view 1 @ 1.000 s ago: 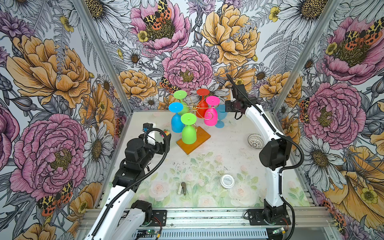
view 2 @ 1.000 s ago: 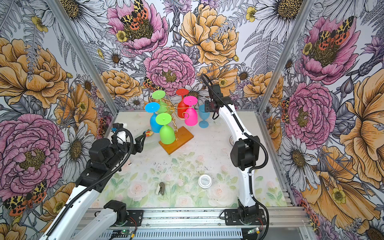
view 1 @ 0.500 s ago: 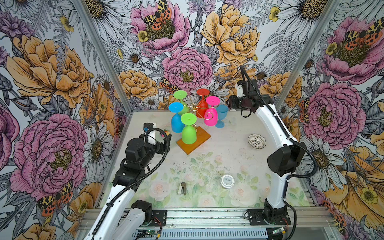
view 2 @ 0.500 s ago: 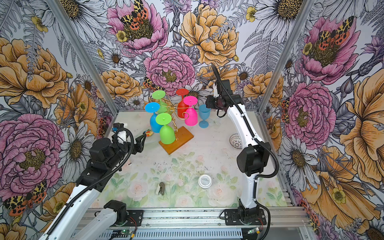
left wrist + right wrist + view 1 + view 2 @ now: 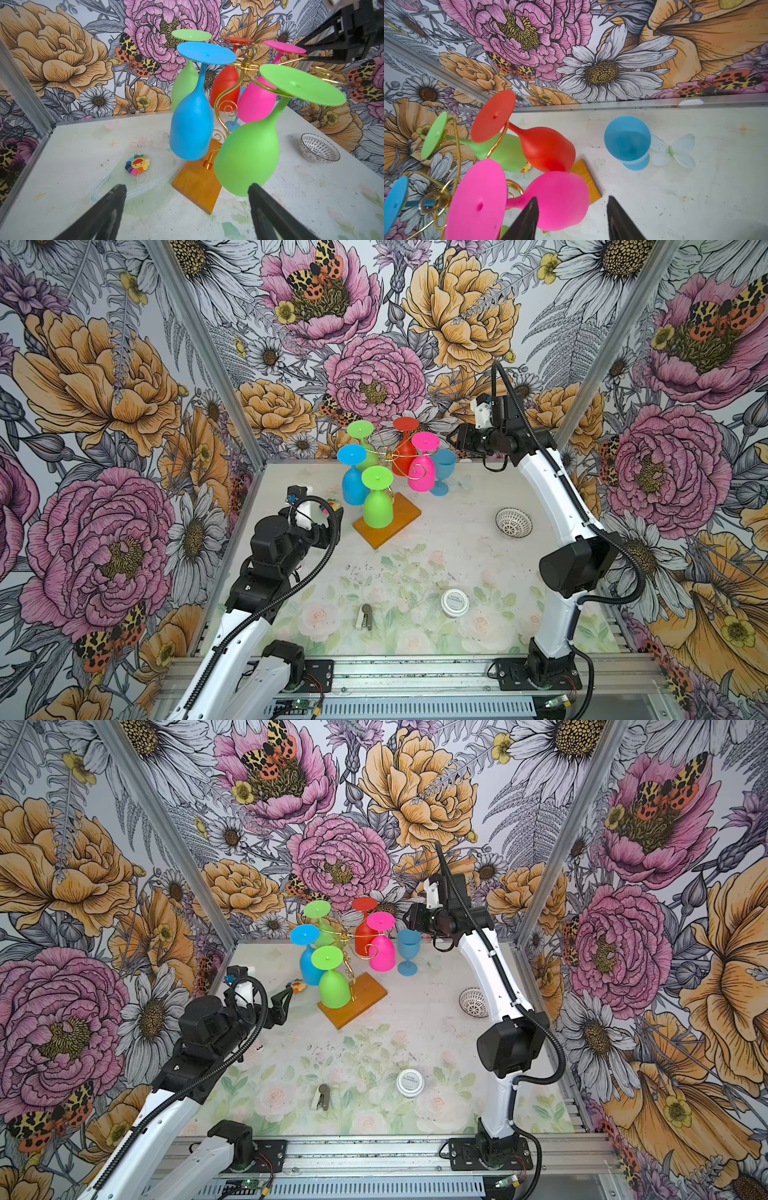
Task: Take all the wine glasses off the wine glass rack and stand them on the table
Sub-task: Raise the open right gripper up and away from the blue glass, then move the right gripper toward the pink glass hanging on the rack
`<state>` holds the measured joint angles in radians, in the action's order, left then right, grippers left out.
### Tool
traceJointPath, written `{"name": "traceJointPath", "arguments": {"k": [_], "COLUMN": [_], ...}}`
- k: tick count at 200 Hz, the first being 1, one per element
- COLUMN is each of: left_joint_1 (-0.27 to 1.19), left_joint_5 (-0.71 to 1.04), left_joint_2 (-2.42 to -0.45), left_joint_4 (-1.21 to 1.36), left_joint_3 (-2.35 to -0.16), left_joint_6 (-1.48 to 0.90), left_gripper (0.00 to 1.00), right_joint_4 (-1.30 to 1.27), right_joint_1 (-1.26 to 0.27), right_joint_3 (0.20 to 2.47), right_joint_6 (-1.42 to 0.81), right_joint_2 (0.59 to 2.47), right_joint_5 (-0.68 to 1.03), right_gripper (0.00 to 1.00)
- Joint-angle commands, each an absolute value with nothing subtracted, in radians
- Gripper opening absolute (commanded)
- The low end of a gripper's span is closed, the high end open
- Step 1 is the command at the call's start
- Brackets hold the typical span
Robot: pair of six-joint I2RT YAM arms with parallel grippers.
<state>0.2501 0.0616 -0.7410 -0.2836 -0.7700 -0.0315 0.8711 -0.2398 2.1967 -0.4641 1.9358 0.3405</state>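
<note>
The wine glass rack (image 5: 389, 455), gold wire on an orange wooden base (image 5: 401, 516), stands at the back middle in both top views. Several wine glasses hang upside down on it: two green (image 5: 377, 508), a blue (image 5: 191, 128), a red (image 5: 548, 149) and a pink (image 5: 558, 199). A light blue wine glass (image 5: 443, 466) stands upright on the table just right of the rack (image 5: 365, 998). My right gripper (image 5: 454, 443) hovers open above and beside that glass (image 5: 627, 138), holding nothing. My left gripper (image 5: 187, 189) is open, left of the rack.
A patterned white bowl (image 5: 513, 522) sits by the right arm. A round white tin (image 5: 454, 601) and a small stapler-like item (image 5: 365, 616) lie near the front. A rainbow flower toy (image 5: 137, 164) rests on a clear plate left of the rack. Floral walls close in behind.
My right arm has drawn back to the right and up, away from the light blue glass, which stays upright on the table. The left arm has not moved.
</note>
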Motion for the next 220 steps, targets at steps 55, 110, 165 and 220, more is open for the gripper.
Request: {"name": "traceJointPath", "arguments": {"k": [55, 110, 165, 220], "left_joint_1": [0.245, 0.245, 0.248, 0.251], "left_joint_5": [0.084, 0.086, 0.084, 0.08], "left_joint_2": [-0.736, -0.732, -0.726, -0.723], "left_joint_4": [-0.255, -0.254, -0.255, -0.256], "left_joint_3": [-0.758, -0.756, -0.753, -0.753], "left_joint_6": [-0.035, -0.037, -0.038, -0.037], "left_gripper": [0.94, 0.94, 0.94, 0.94], "right_joint_4": [0.693, 0.657, 0.647, 0.643], "right_joint_1": [-0.239, -0.239, -0.239, -0.24], "right_joint_3": [2.156, 2.139, 2.129, 2.112], "right_joint_6": [-0.609, -0.65, -0.664, -0.668], "right_joint_2": [1.859, 1.874, 1.898, 1.917], "right_joint_5": [0.505, 0.583, 0.624, 0.636], "right_gripper": [0.55, 0.54, 0.54, 0.52]}}
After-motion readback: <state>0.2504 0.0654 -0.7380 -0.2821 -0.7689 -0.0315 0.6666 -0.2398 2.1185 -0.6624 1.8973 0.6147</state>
